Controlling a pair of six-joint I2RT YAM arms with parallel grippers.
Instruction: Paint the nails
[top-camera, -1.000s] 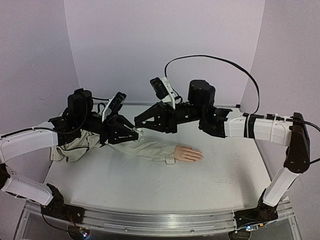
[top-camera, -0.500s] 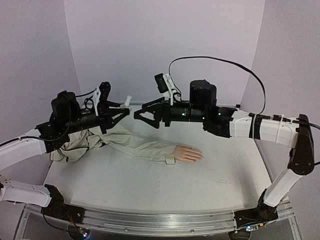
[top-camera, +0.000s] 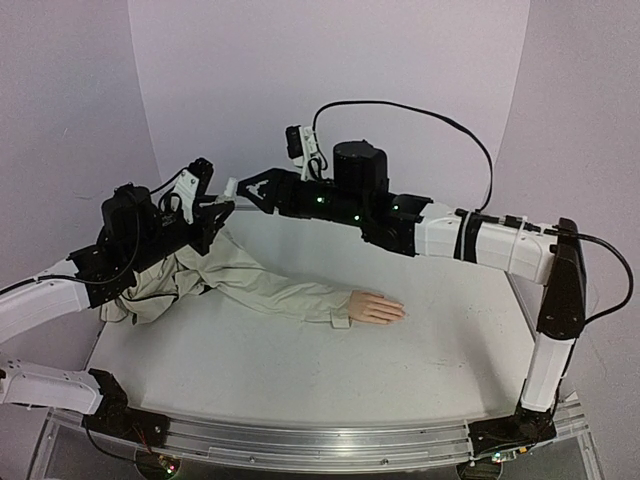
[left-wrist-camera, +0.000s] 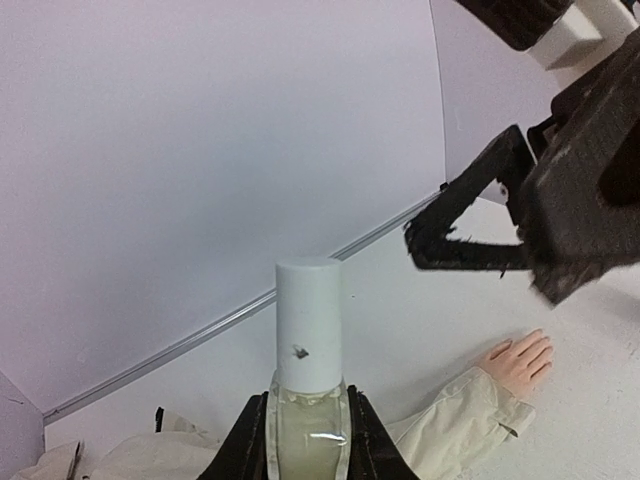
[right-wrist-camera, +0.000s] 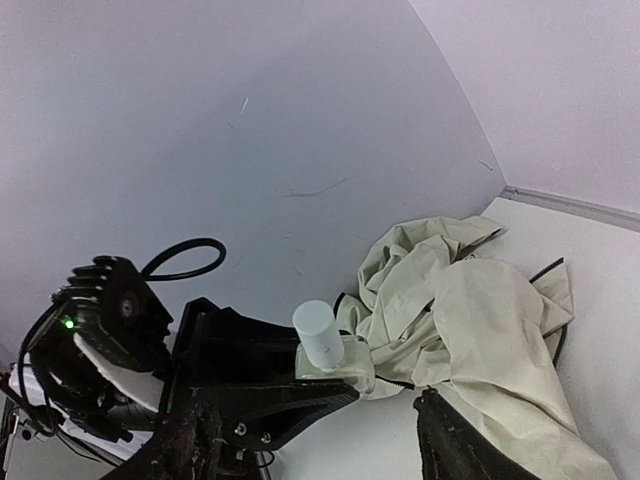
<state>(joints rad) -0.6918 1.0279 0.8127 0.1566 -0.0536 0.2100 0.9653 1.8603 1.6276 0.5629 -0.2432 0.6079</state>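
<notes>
My left gripper (left-wrist-camera: 308, 440) is shut on a small clear bottle (left-wrist-camera: 308, 425) with a white cap (left-wrist-camera: 308, 325), held upright above the table's back left (top-camera: 228, 190). My right gripper (top-camera: 243, 188) is open, its fingertips (left-wrist-camera: 420, 235) just short of the cap and not touching it. In the right wrist view the bottle (right-wrist-camera: 328, 350) stands ahead of the open right gripper (right-wrist-camera: 320, 450). The peach mannequin hand (top-camera: 377, 307) lies flat mid-table in a beige sleeve (top-camera: 280, 292). Its nails (left-wrist-camera: 545, 345) are too small to make out.
The bunched beige jacket (right-wrist-camera: 470, 310) lies at the back left under my left arm (top-camera: 130, 240). White walls close the back and sides. A black cable (top-camera: 420, 115) loops above my right arm (top-camera: 480, 240).
My right gripper has swung left and up toward the bottle cap. My left gripper has lifted the bottle off the sleeve area and drawn back left.
</notes>
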